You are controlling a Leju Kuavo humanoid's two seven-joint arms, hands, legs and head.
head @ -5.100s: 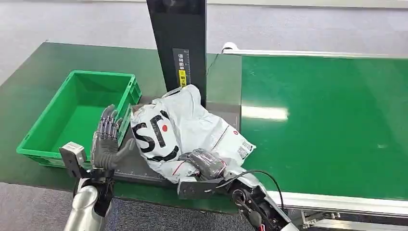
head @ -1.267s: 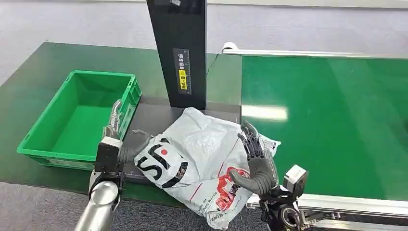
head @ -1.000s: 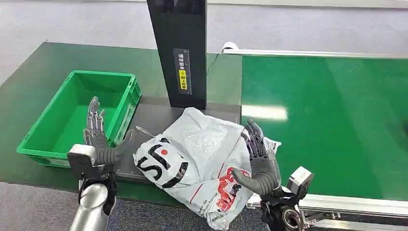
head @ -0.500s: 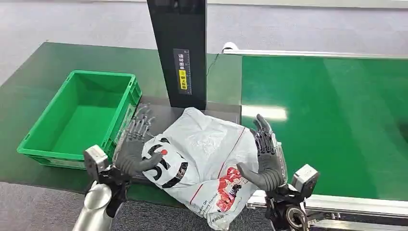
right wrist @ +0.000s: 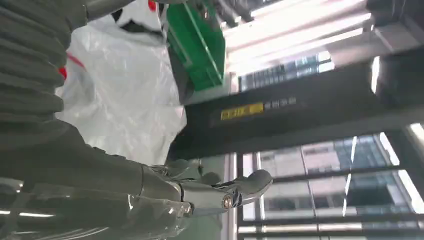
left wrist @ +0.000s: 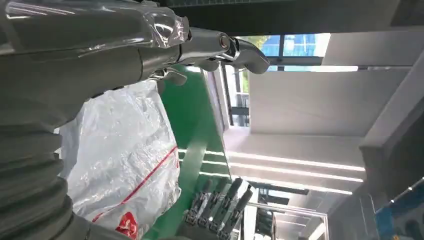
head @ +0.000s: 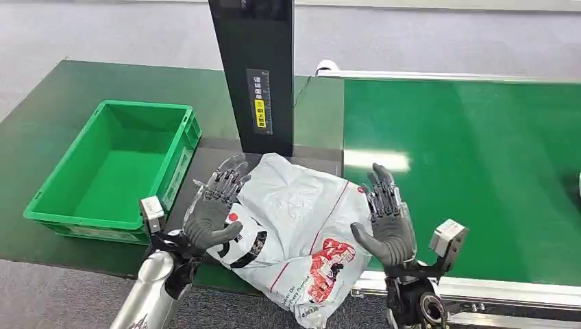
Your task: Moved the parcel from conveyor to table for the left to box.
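Green table (head: 55,89) beside the conveyor (head: 473,157); grey floor beyond. White parcel (head: 294,226) overhangs the table's near edge. Left hand (head: 209,212) and right hand (head: 389,219) flank it, fingers spread wide, empty.

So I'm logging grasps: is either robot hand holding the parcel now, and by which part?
Neither. The left robot hand and right robot hand are spread open beside the white parcel.
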